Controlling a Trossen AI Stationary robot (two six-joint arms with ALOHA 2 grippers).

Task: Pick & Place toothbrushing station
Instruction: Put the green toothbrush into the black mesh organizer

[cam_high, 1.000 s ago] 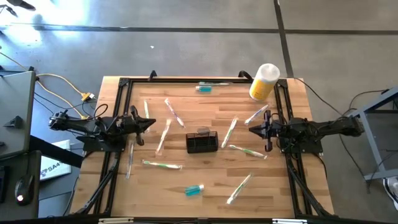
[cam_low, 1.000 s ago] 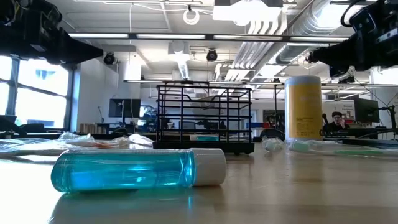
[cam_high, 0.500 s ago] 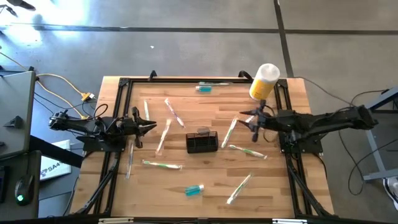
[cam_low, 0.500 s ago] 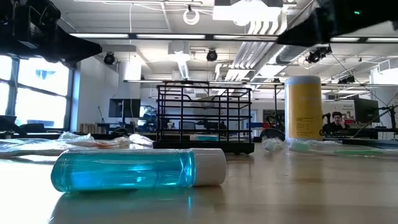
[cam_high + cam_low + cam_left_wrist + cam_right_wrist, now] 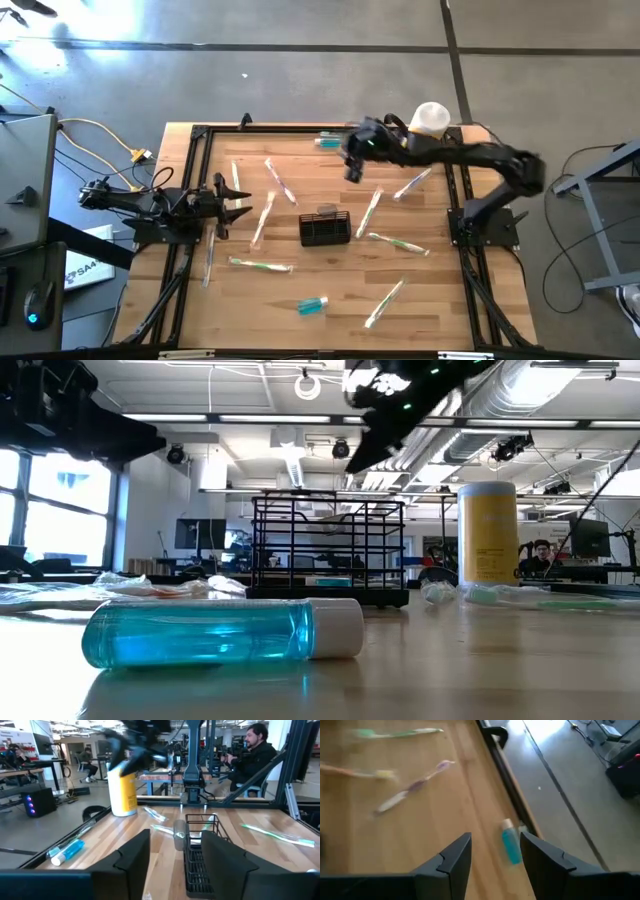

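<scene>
The toothbrushing station, a small black wire-mesh caddy (image 5: 325,228) (image 5: 328,550) (image 5: 200,851), stands on its base at the middle of the wooden table. Several toothbrushes lie loose around it. My right gripper (image 5: 352,165) (image 5: 495,840) hangs open above the table's far middle, beyond the caddy, tipped downward with nothing between its fingers. In its wrist view a blue tube (image 5: 510,845) lies below the fingers at the table's far edge. My left gripper (image 5: 240,206) (image 5: 175,835) waits open at the left edge, pointing level toward the caddy.
A yellow cylinder with a white lid (image 5: 430,122) (image 5: 488,545) stands at the far right corner, partly behind my right arm. Another blue tube (image 5: 312,305) (image 5: 200,632) lies near the front edge. Black frame rails (image 5: 200,180) run along the table's sides. A person (image 5: 250,750) sits beyond the table.
My right arm has swung out from the table's right edge toward the far middle, rising and tipping its gripper downward. It now reaches over the table past the yellow cylinder. My left gripper has opened where it was. The caddy and toothbrushes have not moved.
</scene>
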